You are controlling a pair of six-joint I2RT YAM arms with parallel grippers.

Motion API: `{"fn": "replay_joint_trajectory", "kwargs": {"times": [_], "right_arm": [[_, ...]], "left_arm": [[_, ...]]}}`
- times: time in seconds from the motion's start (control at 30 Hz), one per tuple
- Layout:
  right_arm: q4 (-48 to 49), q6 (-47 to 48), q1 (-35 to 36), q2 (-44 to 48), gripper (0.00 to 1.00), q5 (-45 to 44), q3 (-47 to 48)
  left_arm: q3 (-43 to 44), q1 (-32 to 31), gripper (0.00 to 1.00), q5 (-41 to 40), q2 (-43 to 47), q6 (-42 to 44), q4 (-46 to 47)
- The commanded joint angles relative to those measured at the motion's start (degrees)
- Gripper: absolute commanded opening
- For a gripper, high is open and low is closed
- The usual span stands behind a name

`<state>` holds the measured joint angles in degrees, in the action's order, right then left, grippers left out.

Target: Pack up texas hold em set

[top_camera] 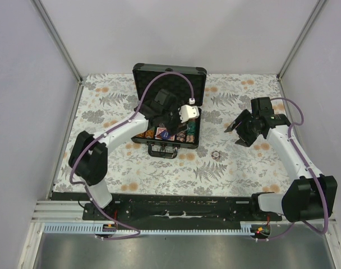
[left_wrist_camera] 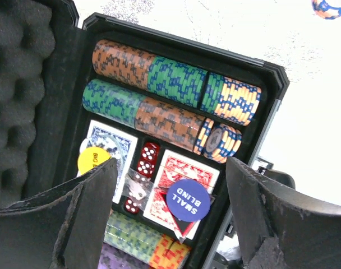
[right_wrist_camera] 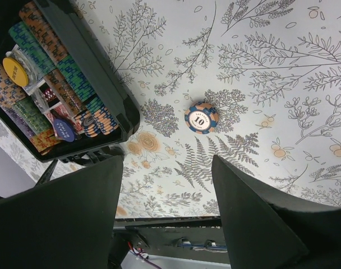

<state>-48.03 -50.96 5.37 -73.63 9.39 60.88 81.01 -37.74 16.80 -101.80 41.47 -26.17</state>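
The left gripper [left_wrist_camera: 170, 162] hung with fingers wide apart and empty over the open black case [top_camera: 169, 78], above its chip rows [left_wrist_camera: 159, 73] and card decks [left_wrist_camera: 184, 167]. The right gripper [right_wrist_camera: 167, 158], also spread and empty, hung above the table [right_wrist_camera: 271, 67], where one loose chip [right_wrist_camera: 202, 117] lay near the case.

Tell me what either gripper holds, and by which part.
Nothing. Left gripper is open over the case; right gripper is open, apart from the loose chip.

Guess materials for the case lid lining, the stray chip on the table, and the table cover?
Lid lining: looks like soft black foam, matte, egg-crate dimples.
Stray chip: probably clay or plastic composite, semi-matte, printed "10" centre with blue-and-tan edge stripes.
Table cover: seems printed cloth or vinyl, flat botanical pattern; can't tell which.
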Motion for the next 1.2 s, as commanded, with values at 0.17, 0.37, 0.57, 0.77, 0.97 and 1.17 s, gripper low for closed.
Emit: {"fn": "replay_joint_trajectory", "kwargs": {"times": [0.17, 0.37, 0.57, 0.77, 0.97, 1.17], "right_arm": [[1.6, 10.1, 3.8, -3.4, 0.63, -1.1, 6.1], [3.0, 13.9, 13.3, -9.9, 0.58, -2.5, 11.9], [5.8, 18.3, 22.0, -18.2, 0.41, -3.4, 18.5], [7.7, 23.3, 29.0, -25.6, 0.22, -4.8, 24.3], [8.1, 25.6, 33.1, -32.7, 0.07, -5.4, 28.0], [8.7, 27.1, 34.8, -36.8, 0.00, -5.8, 30.3]], "left_arm": [[-11.6, -0.1, 0.90, -2.7, 15.1, -14.3, 14.9], [-17.5, 0.3, 0.91, -13.0, 23.6, -22.3, 18.8], [-16.1, 1.4, 0.92, -26.0, 25.3, -34.8, 12.4], [-16.9, 1.5, 0.93, -29.3, 26.7, -40.8, 8.8], [-21.2, 2.1, 0.93, -27.6, 31.2, -46.5, 11.8], [-21.5, 2.8, 0.77, -25.1, 31.7, -47.9, 10.4]]}}
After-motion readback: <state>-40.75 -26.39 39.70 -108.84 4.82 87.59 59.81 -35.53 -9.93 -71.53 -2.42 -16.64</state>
